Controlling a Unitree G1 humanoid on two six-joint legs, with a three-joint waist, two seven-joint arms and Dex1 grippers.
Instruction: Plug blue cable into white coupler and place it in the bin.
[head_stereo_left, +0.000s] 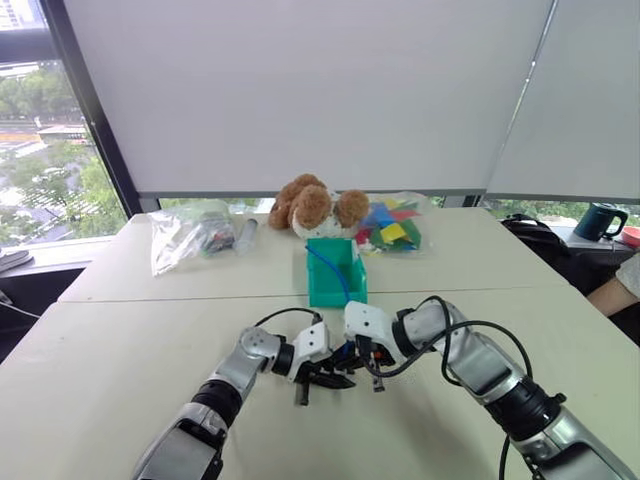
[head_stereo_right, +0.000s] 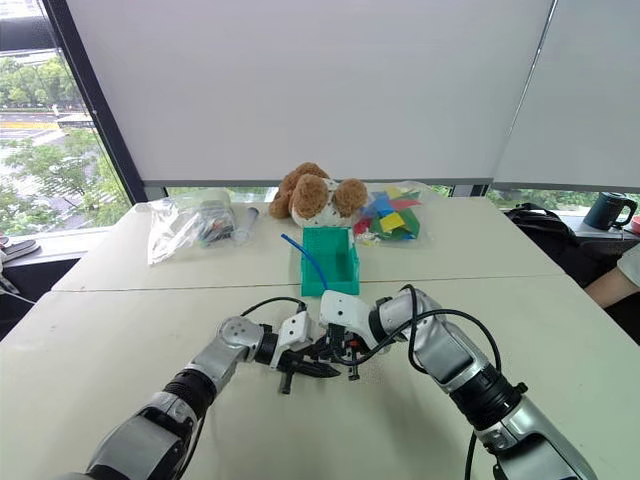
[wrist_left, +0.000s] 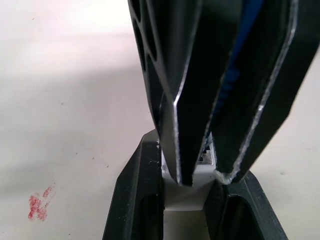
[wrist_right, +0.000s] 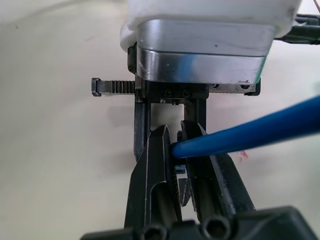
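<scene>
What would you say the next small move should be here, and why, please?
Probably ease the right pincer a touch further toward the left pincer to seat the plug. The right one is shut on the blue cable near its end, the left is shut on the white coupler, and the two meet tip to tip over the table; whether the plug is fully in cannot be seen.

Counted on the surface (head_stereo_left: 120, 330): one teal bin (head_stereo_left: 337, 285), one blue cable (head_stereo_left: 330, 265), one white coupler (wrist_left: 185, 192), one teddy (head_stereo_left: 315, 208), two clear plastic bags (head_stereo_left: 190, 232), one dark mug (head_stereo_left: 603, 221), two grippers (head_stereo_left: 325, 378).
</scene>
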